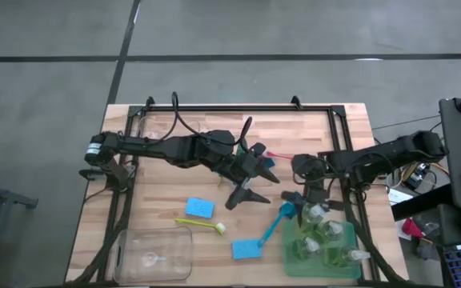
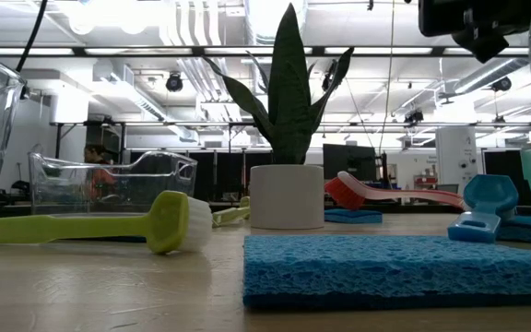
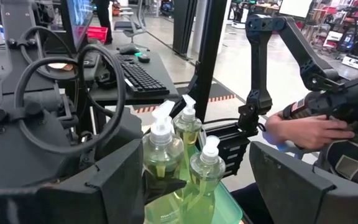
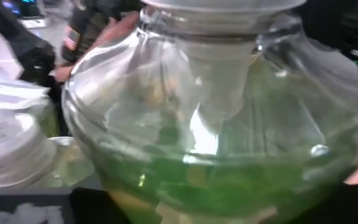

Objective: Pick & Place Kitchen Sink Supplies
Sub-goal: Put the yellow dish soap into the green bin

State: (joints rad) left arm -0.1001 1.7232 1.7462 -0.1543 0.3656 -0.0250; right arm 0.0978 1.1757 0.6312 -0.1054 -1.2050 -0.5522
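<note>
Right tool clamped on a pump bottle, at the green tray with the other bottles on the tabletop's right. Left tool released, mid-tabletop by the plant. Sponges and brushes lie loose.

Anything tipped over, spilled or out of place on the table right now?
Nothing spilled. The pump bottles stand upright in the green tray. The clear bin lies at the table's near edge, overhanging it slightly. Sponges and brushes lie loose on the table.
</note>
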